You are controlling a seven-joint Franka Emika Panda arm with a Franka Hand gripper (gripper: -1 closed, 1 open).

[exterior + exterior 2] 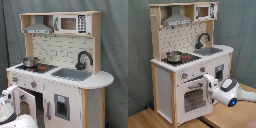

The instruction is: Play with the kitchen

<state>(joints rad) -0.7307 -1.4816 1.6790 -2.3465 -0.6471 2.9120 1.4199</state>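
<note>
We see the kitchen [60,70] [190,60] standing tall against a grey curtain [114,40] [240,25] in both exterior views — a white and light-wood toy set on a wooden floor [228,117], which shows in the second exterior view. Its worktop [100,80] [163,63] runs white across the middle, rounded at the end nearest the sink.

Below the worktop, the oven door [193,96] with its window fills the lower front in the second exterior view; in the first exterior view it [29,102] appears swung partly outward. Beside it in the first exterior view is a white cupboard door [61,106] with a dark panel.

The white robot arm [230,92] [10,107] reaches in from the second exterior view's right, and from the first exterior view's lower left. Its end effector [209,83] [12,93] sits at the oven door's upper edge, just under the knobs; we cannot tell whether its fingers are apart or together.

Up top, a grey hood [38,28] [177,20] hangs beside a toy microwave [72,23] [205,11]. The grey sink [71,74] [210,50] lies under a black faucet [83,60] [203,39] — and a small metal pot [29,61] [174,56] rests on the stovetop [42,67] [185,58].
</note>
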